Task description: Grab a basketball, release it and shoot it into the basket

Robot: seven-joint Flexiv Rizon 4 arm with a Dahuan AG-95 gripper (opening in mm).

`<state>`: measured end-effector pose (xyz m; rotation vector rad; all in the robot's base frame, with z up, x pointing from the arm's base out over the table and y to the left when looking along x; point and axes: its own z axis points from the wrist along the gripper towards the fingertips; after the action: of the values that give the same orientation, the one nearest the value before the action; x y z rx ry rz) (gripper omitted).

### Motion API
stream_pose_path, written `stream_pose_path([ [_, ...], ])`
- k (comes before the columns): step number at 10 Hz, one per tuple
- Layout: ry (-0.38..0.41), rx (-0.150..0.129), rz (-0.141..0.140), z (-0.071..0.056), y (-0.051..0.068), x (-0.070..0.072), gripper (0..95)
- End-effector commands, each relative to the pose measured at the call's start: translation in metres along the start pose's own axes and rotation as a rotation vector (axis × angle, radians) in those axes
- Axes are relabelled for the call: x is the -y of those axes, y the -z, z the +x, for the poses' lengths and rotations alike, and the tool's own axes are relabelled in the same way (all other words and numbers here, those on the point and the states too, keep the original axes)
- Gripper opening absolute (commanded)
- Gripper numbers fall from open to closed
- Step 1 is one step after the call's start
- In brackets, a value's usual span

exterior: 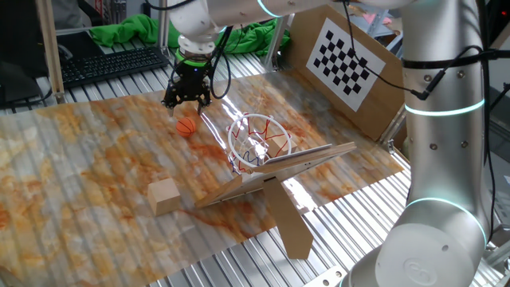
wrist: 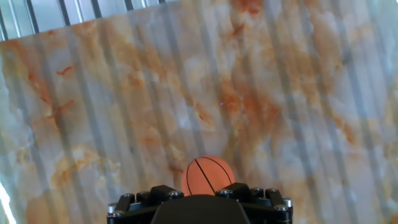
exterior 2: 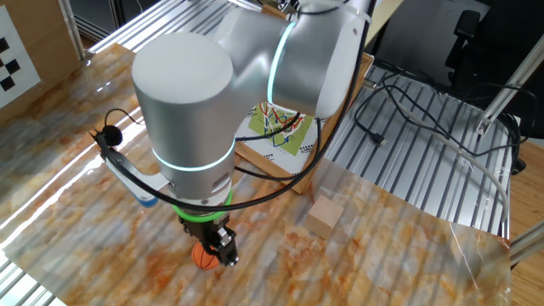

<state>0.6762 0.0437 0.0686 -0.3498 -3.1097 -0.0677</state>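
The pincer (exterior: 188, 100) hangs above the counter (exterior: 80, 159) with its fingers spread and nothing between them. The basketball (exterior: 186, 126) lies on the counter just below it and a little to one side, apart from the fingers; the hand view shows it at the pincer's upper edge. It looks light, smooth and round, so it may roll or squirt out of a careless squeeze. The best hold is probably across its widest part, 1 finger on each side. The basket (exterior: 259, 139) stands near, ring open upward.
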Motion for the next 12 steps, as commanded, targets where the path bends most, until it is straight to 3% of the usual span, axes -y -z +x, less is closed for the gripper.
stream_pose_path([
  [1,0.002,0.010,-0.002,-0.002,-0.007,0.000,76.0],
  [7,0.015,0.038,-0.009,-0.003,-0.032,0.001,76.0],
  [12,0.032,0.053,-0.010,-0.004,-0.041,0.001,76.0],
])
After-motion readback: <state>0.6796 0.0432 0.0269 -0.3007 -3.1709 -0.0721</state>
